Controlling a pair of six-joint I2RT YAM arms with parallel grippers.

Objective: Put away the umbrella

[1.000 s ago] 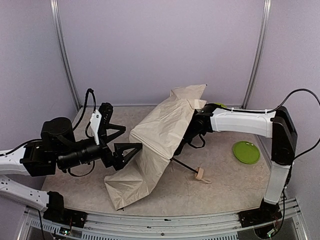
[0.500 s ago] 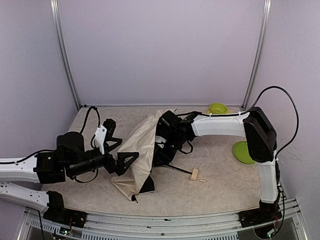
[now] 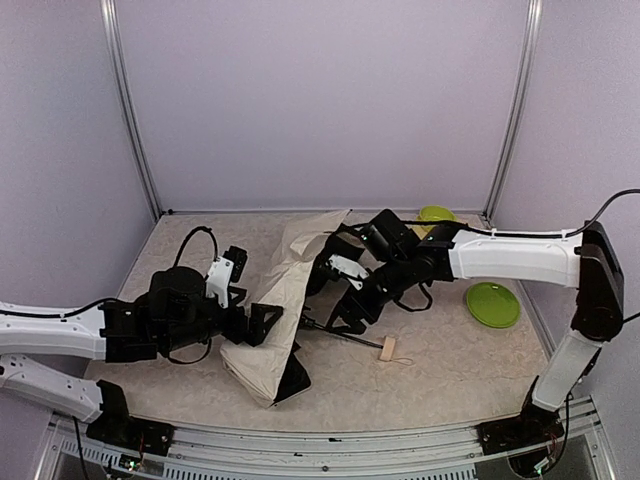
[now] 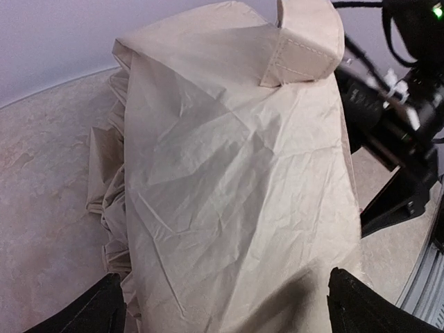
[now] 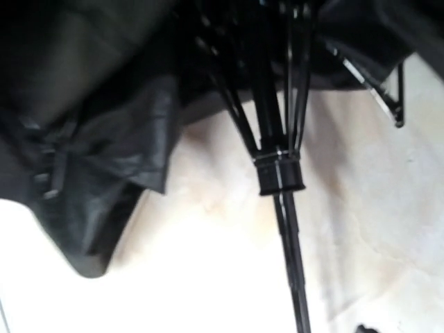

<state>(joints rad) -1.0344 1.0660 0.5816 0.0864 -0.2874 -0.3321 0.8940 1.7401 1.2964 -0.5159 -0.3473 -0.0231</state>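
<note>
The umbrella (image 3: 283, 300) lies half collapsed on the table, cream fabric outside and black lining showing at its lower edge. Its thin black shaft (image 3: 350, 338) runs right to the small beige handle (image 3: 388, 348). My left gripper (image 3: 256, 322) is open, its jaws wide on either side of the cream canopy (image 4: 229, 173), which fills the left wrist view. My right gripper (image 3: 335, 298) stands open just right of the canopy, above the shaft. The right wrist view shows the shaft's black runner (image 5: 279, 173) and ribs under the dark lining; nothing is gripped.
A green plate (image 3: 492, 303) lies at the right side of the table. A green bowl (image 3: 436, 215) sits at the back right, behind the right arm. Walls and metal posts close in the back and sides.
The canopy has sunk lower and become narrower. My right gripper has opened and drawn back to the right. My left arm has moved down, beside the fabric.
</note>
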